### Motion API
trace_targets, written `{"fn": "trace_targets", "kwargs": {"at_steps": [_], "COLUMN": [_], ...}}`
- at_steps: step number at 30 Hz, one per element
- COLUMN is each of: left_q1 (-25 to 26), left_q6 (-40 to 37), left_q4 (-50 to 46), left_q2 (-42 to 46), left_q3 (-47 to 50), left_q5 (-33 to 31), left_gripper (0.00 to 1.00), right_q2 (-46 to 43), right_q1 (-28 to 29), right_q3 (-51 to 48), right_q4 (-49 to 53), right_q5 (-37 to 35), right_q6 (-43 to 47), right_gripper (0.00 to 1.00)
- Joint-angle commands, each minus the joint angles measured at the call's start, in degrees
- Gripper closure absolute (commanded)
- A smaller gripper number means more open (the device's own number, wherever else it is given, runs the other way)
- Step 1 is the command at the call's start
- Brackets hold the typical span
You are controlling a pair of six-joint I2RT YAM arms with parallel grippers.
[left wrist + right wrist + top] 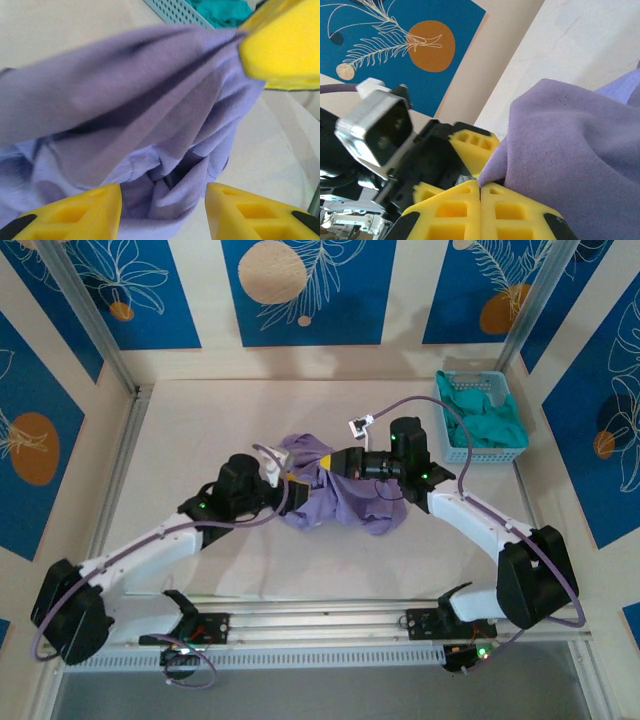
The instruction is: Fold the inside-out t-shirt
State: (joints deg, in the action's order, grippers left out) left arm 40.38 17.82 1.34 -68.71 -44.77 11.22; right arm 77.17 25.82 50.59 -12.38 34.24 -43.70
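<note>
Left arm point(150, 545): I reached it from the near left corner of the worktop point(200, 420) in toward the middle.
Left gripper point(283, 476): spread. In its own wrist view my two yellow fingers point(95, 212) stood well apart, and loose lavender folds lay in the gap between them. Neither finger pressed on the cloth as far as I could see. It sat at the left side of the heap, just beside my other gripper.
Inside-out t-shirt point(345, 502): it was bunched in a crumpled heap about the middle of the worktop, between my two grippers. One stretch of it was drawn out in long creases that ran up to my right gripper's fingertip. The rest sagged in soft folds onto the worktop. I could not make out any lettering or tag.
Right gripper point(480, 186): pressed together, pinching an edge of the inside-out t-shirt right at the fingertips. From above it lay over the far side of the heap, pointing toward the left edge.
Right arm point(480, 520): I brought it in from the near right corner, bent toward the middle.
Basket point(485, 454): pale blue and perforated, it stood by the far right corner, well apart from the heap.
Teal garment point(485, 425): it was crumpled inside the basket.
</note>
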Motion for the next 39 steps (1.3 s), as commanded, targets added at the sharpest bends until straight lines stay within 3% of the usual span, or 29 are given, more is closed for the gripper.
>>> {"fn": "trace_targets", "kwargs": {"at_steps": [1, 12, 14, 16, 19, 22, 24, 33, 39], "left_q1": [0.7, 0.6, 0.5, 0.4, -0.9, -3.0, -3.5, -5.3, -8.0], "left_q6": [-0.4, -1.3, -1.3, -1.1, 2.6, 13.1, 18.0, 22.6, 23.1], "left_q4": [3.5, 5.1, 5.8, 5.9, 9.2, 21.3, 26.3, 28.8, 29.2], "left_q2": [-2.7, -10.2, -11.3, -11.6, -9.1, -4.8, -2.8, 0.6, 1.2], "left_q3": [-3.0, -7.0, -7.8, -8.7, -8.1, -4.7, -3.7, -2.4, -0.9], "left_q5": [3.5, 1.1, 2.3, 4.3, 11.5, 21.9, 25.1, 27.9, 28.8], "left_gripper": [0.56, 0.73, 0.83, 1.0, 1.0, 1.0, 1.0, 1.0, 1.0], "right_q2": [0.0, -0.6, -0.6, -0.8, -1.3, -1.4, -1.5, -4.3, -11.8], "right_q1": [-0.4, -1.0, -1.3, -2.2, -3.0, -0.8, 0.2, 0.5, 0.7], "right_q3": [1.2, 0.9, 1.4, 2.8, 9.0, 17.1, 18.5, 17.9, 7.8], "right_q4": [0.8, 1.6, 1.9, 3.7, 14.7, 31.0, 33.6, 35.1, 28.7], "right_q5": [1.8, 2.2, 2.5, 2.8, -0.2, -14.4, -19.4, -21.1, -11.7], "right_q6": [0.0, 0.7, 1.0, 2.2, 10.6, 22.3, 24.8, 27.7, 30.3], "right_gripper": [1.0, 1.0, 1.0, 1.0, 1.0, 1.0, 1.0, 0.88, 0.75]}}
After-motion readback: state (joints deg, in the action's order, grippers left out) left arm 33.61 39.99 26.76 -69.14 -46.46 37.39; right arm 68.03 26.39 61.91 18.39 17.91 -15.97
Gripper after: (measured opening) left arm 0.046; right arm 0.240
